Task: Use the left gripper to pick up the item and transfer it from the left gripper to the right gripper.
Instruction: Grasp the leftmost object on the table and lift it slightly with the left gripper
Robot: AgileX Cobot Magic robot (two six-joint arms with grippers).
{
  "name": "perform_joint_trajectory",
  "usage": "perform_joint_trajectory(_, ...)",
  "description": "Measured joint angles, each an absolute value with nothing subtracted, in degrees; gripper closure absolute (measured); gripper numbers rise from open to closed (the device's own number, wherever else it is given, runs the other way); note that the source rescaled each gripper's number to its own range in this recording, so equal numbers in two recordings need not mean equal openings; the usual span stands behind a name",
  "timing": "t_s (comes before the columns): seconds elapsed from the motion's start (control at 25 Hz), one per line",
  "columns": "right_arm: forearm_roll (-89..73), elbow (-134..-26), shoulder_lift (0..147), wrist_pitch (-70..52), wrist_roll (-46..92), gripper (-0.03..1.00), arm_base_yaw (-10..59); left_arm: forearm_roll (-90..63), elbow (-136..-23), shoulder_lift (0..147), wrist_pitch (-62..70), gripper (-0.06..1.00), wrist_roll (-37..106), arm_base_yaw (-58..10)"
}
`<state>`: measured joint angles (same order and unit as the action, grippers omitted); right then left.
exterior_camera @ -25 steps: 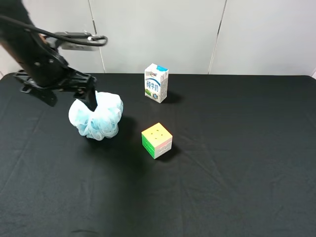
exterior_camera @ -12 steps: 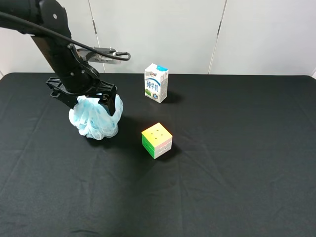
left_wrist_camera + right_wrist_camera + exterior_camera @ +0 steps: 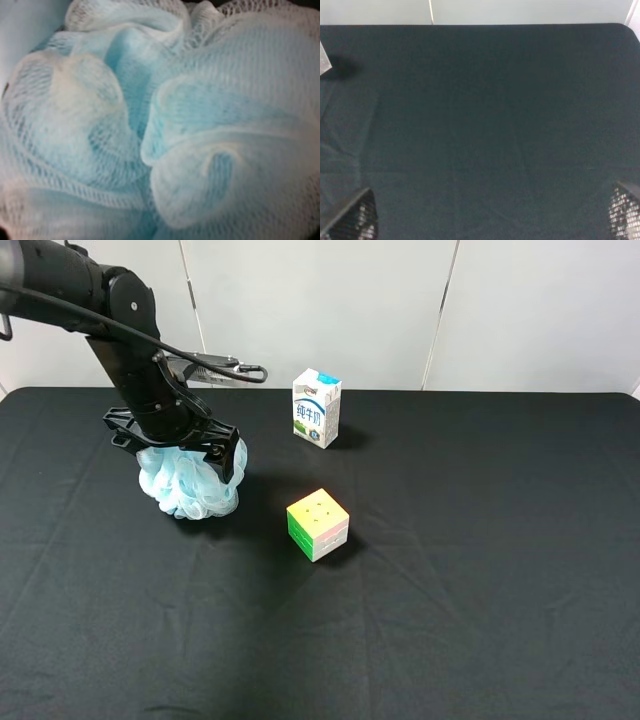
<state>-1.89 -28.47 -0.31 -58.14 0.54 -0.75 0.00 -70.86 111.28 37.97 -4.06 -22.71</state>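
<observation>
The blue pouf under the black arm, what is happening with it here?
The left gripper is down over the pale-blue pouf, jaws spread to either side of it; the pouf rests on the black table, not yet lifted. The right gripper is open above the table, holding nothing. The puzzle cube and milk carton stand apart, untouched.

- Bright, even overhead light is seen from the high camera; soft shadows are cast beside the milk carton (image 3: 317,408) and puzzle cube (image 3: 318,524).
- The bath pouf (image 3: 165,125) is blurred, pressed close to the left wrist lens.
- The right wrist picture is dim and hazy.
</observation>
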Motion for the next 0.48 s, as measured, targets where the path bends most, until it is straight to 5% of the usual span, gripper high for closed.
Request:
perform_joint_trajectory(0.28,-1.89,-28.47,-0.31,-58.14,0.54,-0.03,-0.75,0.0,-70.86,111.35,37.86,0.37,-4.21,-22.71)
perform_joint_trajectory(0.48,-1.89,-28.47,-0.31,-58.14,0.54,-0.03,-0.75,0.0,-70.86,111.35,38.22,0.81,-4.21,-22.71)
